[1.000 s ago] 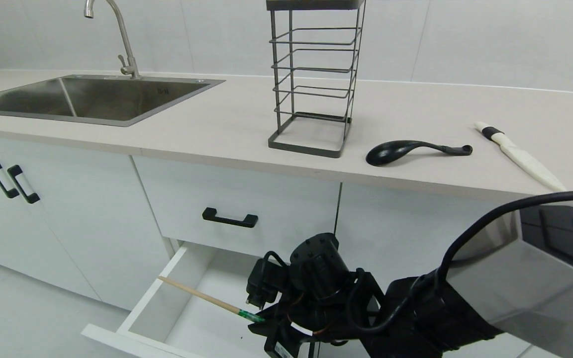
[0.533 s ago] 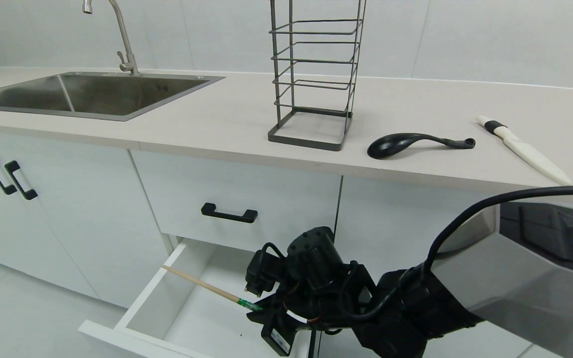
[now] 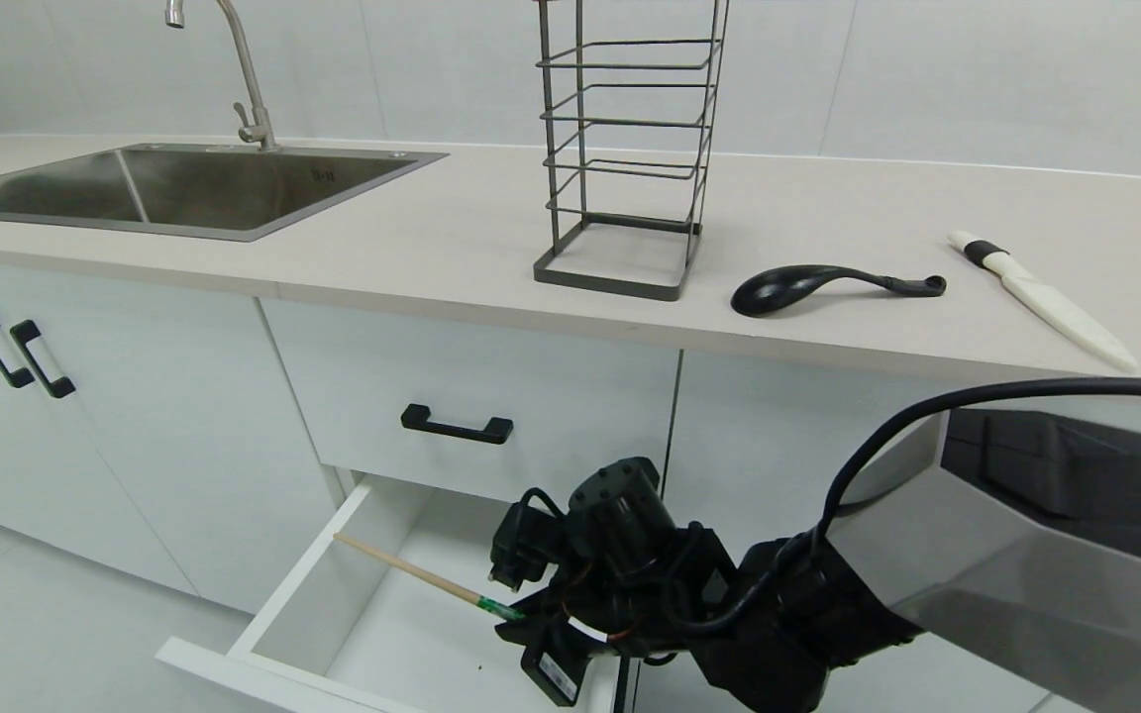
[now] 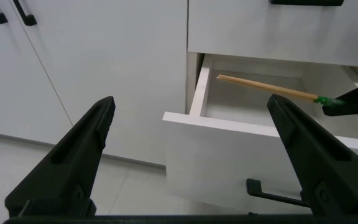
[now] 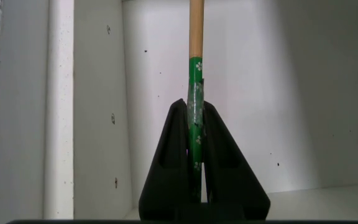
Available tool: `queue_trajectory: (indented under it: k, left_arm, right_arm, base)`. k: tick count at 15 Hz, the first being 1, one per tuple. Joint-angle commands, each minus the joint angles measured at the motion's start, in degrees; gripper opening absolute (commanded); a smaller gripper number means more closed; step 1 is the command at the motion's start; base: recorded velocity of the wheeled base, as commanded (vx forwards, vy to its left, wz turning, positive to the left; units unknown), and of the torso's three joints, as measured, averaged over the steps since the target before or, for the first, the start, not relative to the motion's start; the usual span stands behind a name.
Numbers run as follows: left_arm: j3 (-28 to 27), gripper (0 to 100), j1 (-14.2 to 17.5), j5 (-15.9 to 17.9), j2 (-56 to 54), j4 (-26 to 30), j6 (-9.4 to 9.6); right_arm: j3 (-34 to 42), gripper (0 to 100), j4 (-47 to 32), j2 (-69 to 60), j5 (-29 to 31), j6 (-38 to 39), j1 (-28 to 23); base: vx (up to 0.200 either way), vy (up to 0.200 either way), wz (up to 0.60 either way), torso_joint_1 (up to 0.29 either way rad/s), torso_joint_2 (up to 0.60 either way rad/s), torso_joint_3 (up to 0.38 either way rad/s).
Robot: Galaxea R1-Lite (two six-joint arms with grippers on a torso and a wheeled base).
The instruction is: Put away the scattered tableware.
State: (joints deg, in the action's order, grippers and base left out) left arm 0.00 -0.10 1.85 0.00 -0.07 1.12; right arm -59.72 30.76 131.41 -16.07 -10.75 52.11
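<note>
The right gripper (image 3: 523,619) is closed on the green-banded end of a slender, round wooden chopstick (image 3: 412,582) (possibly a pair; the view does not settle it). The chopstick slants over the open white drawer (image 3: 224,669), its bare tip near the drawer's left wall. The left gripper (image 4: 191,106) is spread wide and holds nothing, facing the drawer front. On the matte pale tabletop (image 3: 432,238), a glossy black spoon (image 3: 778,289) with a curved handle lies between a dark wire rack (image 3: 606,287) and a white, black-banded knife (image 3: 1046,302). Compared with half a second ago, the chopstick sits slightly lower.
</note>
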Motion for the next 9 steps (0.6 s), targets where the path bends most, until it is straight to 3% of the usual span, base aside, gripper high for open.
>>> queue_trajectory:
  k: [1,9]
  left_arm:
    - [0.0,100,0.0,0.0,0.0,0.0,0.02]
    - [0.0,100,0.0,0.0,0.0,0.0,0.02]
  right_arm:
    - [-0.7,0,0.0,0.8,0.0,-0.1,0.0]
    - [-1.7,0,-0.2,4.0,0.1,-0.1,-0.3]
  base:
    - [0.000,0.000,0.00,0.000,0.00,0.000]
    - [0.000,0.000,0.00,0.000,0.00,0.000]
